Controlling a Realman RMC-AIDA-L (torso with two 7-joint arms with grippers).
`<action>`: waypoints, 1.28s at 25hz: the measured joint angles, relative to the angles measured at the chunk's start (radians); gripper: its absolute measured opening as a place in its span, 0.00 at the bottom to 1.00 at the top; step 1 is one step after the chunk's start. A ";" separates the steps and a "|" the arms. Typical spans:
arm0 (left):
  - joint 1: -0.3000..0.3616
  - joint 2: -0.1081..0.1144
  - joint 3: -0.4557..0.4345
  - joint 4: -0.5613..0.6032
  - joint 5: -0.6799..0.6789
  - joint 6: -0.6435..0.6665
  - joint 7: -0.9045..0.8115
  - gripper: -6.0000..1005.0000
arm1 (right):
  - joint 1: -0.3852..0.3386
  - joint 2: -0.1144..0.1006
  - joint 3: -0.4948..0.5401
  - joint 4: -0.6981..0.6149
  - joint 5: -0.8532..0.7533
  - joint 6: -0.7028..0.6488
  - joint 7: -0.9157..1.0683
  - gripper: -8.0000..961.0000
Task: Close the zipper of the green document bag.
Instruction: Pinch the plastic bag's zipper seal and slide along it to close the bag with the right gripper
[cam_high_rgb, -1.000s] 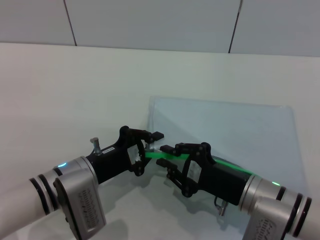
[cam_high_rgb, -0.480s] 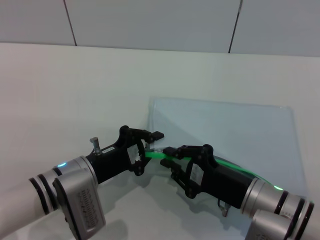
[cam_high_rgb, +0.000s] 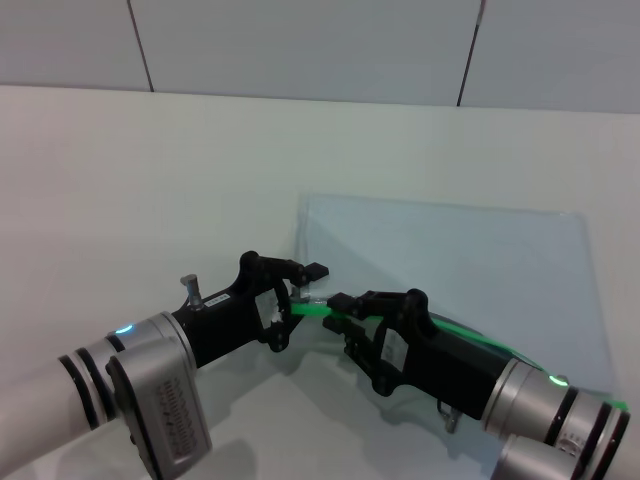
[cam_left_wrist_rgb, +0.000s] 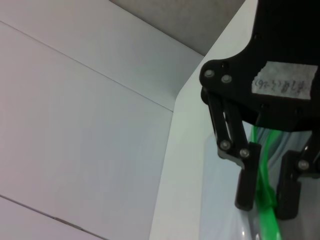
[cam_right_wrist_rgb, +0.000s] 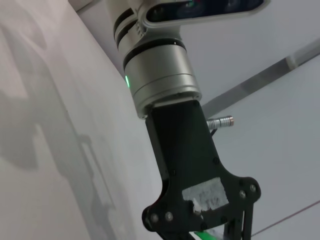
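The green document bag (cam_high_rgb: 450, 270) lies flat on the white table at the right, its green zipper (cam_high_rgb: 312, 310) running along the near long edge. At the zipper's left end my left gripper (cam_high_rgb: 305, 285) is shut on the bag's corner, which is lifted a little. Right beside it, my right gripper (cam_high_rgb: 338, 303) is shut on the zipper. The left wrist view shows that right gripper (cam_left_wrist_rgb: 265, 210) with one finger on each side of the green zipper (cam_left_wrist_rgb: 267, 227). I cannot make out the slider. The right wrist view shows only the left arm (cam_right_wrist_rgb: 160, 75) from behind.
The white table (cam_high_rgb: 150, 180) stretches away to the left and beyond the bag. A panelled wall (cam_high_rgb: 300, 40) stands behind it. The rest of the zipper shows along the far side of my right forearm (cam_high_rgb: 520, 395).
My right gripper has moved slightly right along the zipper and gone from open to shut on it. The left gripper and the bag have stayed in place.
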 joint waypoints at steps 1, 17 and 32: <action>0.000 0.000 0.000 0.000 0.000 0.000 0.000 0.06 | 0.000 0.000 0.000 0.001 0.000 0.000 -0.005 0.19; -0.002 0.000 0.003 0.010 0.011 0.009 -0.002 0.06 | 0.000 0.002 0.000 0.002 0.000 0.001 -0.051 0.14; 0.003 0.000 0.003 0.008 0.014 0.010 -0.002 0.06 | -0.018 0.002 0.005 0.031 0.012 0.016 -0.115 0.09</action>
